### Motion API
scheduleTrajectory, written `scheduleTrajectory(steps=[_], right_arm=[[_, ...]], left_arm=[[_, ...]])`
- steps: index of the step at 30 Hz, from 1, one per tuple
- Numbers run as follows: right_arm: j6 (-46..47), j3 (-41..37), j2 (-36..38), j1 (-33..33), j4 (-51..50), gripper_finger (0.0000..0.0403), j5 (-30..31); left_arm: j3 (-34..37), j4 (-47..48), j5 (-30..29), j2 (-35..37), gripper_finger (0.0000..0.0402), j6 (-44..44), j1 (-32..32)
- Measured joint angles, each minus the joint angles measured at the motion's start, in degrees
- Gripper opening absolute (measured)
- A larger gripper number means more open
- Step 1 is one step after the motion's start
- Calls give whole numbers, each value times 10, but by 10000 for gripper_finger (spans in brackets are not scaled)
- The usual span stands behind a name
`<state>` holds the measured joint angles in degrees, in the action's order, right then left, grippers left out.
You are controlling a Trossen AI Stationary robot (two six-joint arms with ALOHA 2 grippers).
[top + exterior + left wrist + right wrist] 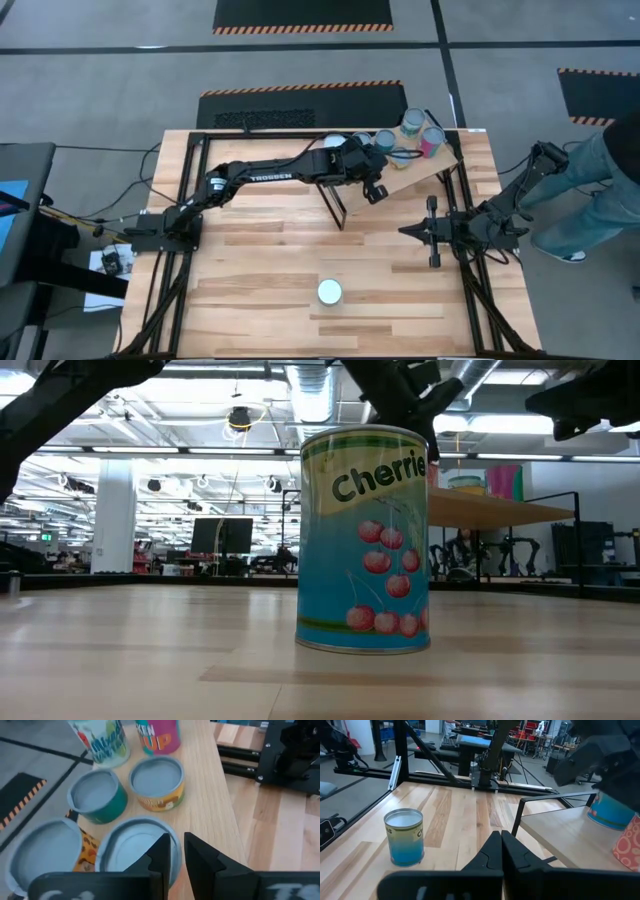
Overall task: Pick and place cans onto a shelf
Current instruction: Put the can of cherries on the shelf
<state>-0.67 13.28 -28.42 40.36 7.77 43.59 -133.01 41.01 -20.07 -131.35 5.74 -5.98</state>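
Observation:
Several cans stand on the slanted plywood shelf at the table's far right: a pale-lidded can closest to my left gripper, another beside it, a teal one, an orange one, and a white-teal and a pink one behind. My left gripper hovers at the closest can's rim, slightly open. One blue cherry can stands upright on the tabletop near the front edge. My right gripper waits shut at the right. My left gripper comes slanting down from the table's left side. One finger shows over the closest can's lid edge, the other over the shelf board beside it. Whether either finger touches the can, I cannot tell.
The shelf rests on a thin black frame above the plank tabletop. Black rails run along the table's sides. A person's legs stand beyond the right edge. Bare tabletop lies between the cherry can and the shelf.

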Motion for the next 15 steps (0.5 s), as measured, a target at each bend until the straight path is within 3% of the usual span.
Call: scheduleTrajectory(steps=[10,15], right_arm=[[2,0,0,0,0,5,0],[2,0,0,1,-2,5,0]], left_arm=[[-16,-10,-12,45,39,-90,22],[-17,-7,3,80,6,-137,50]])
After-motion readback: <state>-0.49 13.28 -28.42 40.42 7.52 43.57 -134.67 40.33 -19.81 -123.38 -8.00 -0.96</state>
